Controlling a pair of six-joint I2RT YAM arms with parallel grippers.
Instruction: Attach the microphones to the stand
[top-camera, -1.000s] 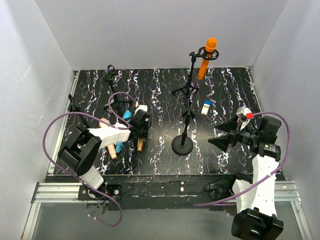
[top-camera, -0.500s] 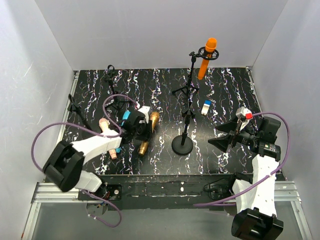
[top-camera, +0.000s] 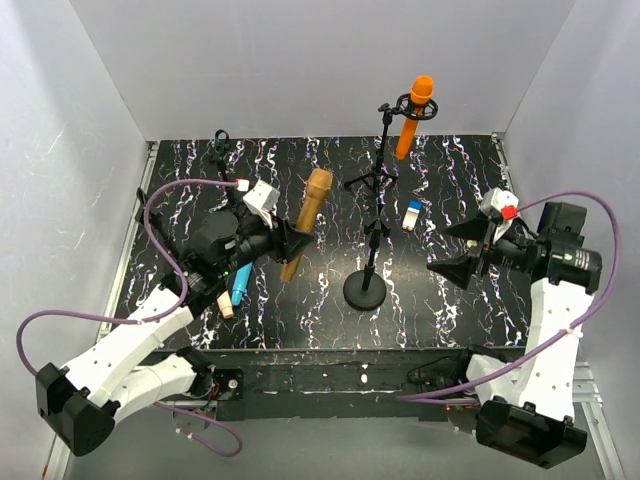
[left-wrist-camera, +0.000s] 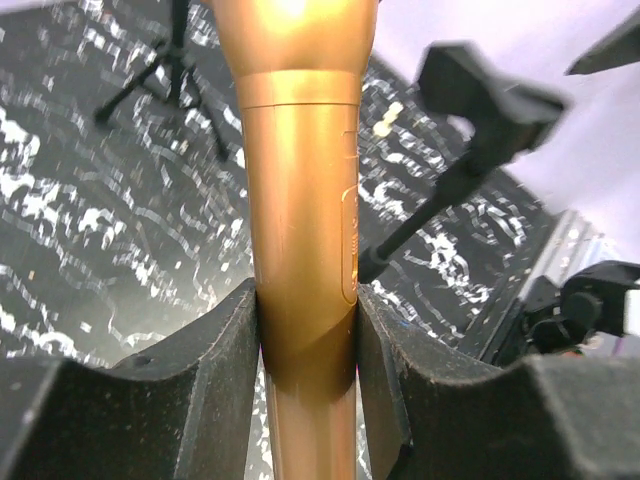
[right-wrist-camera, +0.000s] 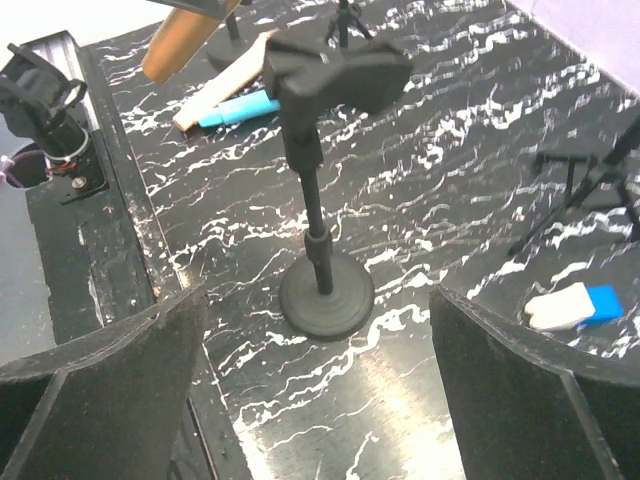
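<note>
L gripper (top-camera: 287, 240) pinches the gold mic (top-camera: 308, 215), up off the table, left of the round-base stand (top-camera: 365, 288). R gripper (top-camera: 460, 250) is spread wide, holding nothing. Orange mic (top-camera: 414, 115) is clipped up at the back

The round-base stand (top-camera: 365, 290) stands directly before the right hand (top-camera: 440, 252).

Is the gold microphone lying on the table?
No, the left gripper holds the gold microphone up in the air above the table.

Lab test cell: white walls (top-camera: 300, 70), marbled tabletop (top-camera: 400, 312).
</note>
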